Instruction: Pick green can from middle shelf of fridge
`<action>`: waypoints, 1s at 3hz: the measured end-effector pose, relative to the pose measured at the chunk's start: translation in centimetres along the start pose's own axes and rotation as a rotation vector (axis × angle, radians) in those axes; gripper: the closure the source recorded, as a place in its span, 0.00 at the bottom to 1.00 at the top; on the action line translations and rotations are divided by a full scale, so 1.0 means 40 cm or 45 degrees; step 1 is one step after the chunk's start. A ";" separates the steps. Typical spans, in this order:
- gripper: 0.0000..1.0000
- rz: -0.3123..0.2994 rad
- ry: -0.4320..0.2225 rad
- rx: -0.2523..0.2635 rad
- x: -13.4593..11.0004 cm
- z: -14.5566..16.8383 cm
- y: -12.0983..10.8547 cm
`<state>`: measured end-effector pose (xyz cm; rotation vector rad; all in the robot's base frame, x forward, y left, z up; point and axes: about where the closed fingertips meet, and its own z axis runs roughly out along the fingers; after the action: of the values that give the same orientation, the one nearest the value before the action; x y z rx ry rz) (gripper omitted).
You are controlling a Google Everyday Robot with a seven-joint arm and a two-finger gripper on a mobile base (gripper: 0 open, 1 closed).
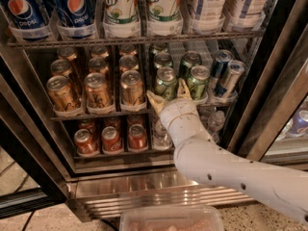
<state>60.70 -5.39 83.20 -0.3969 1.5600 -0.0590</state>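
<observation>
The fridge point(272, 76) keeps its drinks in lanes. Each row on the middle shelf point(96, 113) runs between clear dividers and ends at a rounded stop at the front, so, as I judge, the cans stand upright one behind the other and do not slide out. The gold cans point(96, 91) fill the three lanes on the left, the green ones take the next two lanes, and the slim blue cans point(226, 76) lean at the right end. The green can point(166, 80) that seems to be the target stands first in its lane, just right of the gold cans, with a second green can point(198, 81) beside it on the right and more behind. The gripper point(166, 90) is at the front edge of this shelf, on the white arm point(226, 170) that comes in from below and from the right, and its two fingers point(153, 101) are spread wide. One finger is at the lower left of the can and the other rises between the two front green cans, so the can lies between them, near its base. I cannot tell whether the fingers touch it. I think they are so wide because the neighbours stand very close, and each finger must find its narrow gap before closing. The can is not lifted; it rests on the shelf.
</observation>
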 end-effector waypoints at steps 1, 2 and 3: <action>0.38 0.010 -0.010 0.010 -0.005 0.014 -0.003; 0.57 0.019 -0.007 0.014 -0.003 0.024 -0.009; 0.80 0.019 -0.008 0.014 -0.004 0.024 -0.009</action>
<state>61.70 -5.47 83.40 -0.3766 1.5561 -0.0547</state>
